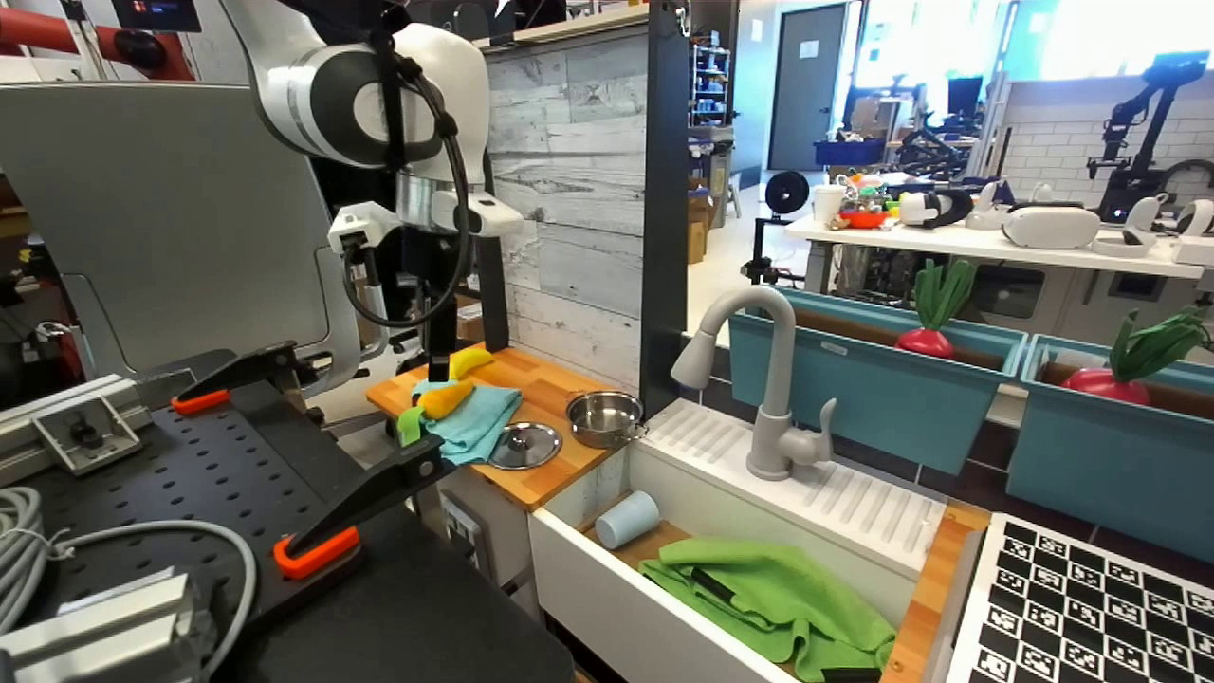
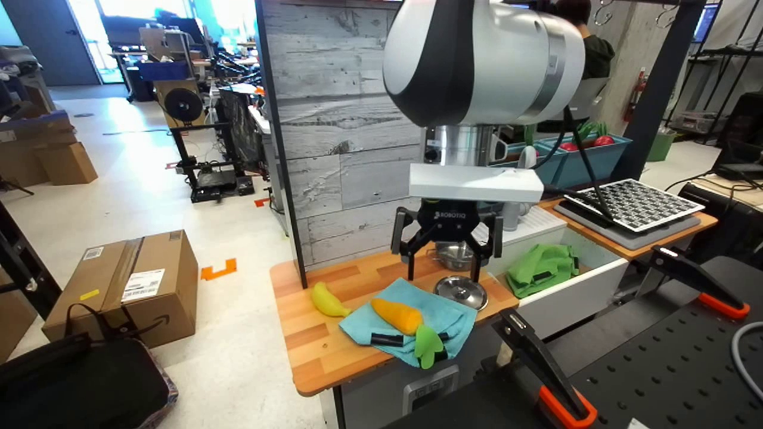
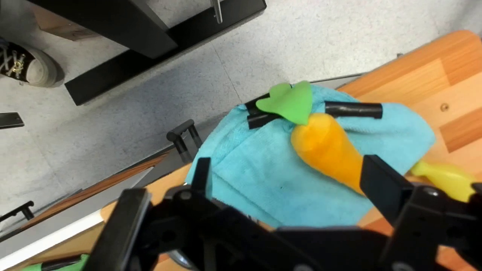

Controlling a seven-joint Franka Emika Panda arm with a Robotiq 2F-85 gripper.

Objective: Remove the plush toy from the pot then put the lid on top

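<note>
A black two-fingered gripper (image 2: 443,277), spread wide, empty, hangs above a turquoise cloth (image 2: 363,325) bearing the orange carrot-shaped plush toy (image 2: 398,316). In an exterior view, the round silver lid (image 1: 524,447), probably next, lies below and right of the gripper, the steel pot (image 1: 597,440) farther right.

In both exterior views, beyond a whitewashed plank wall (image 2: 351,89), pale floor (image 2: 244,333) runs to a far grey door (image 1: 804,109) and bright windows (image 1: 1119,33).
</note>
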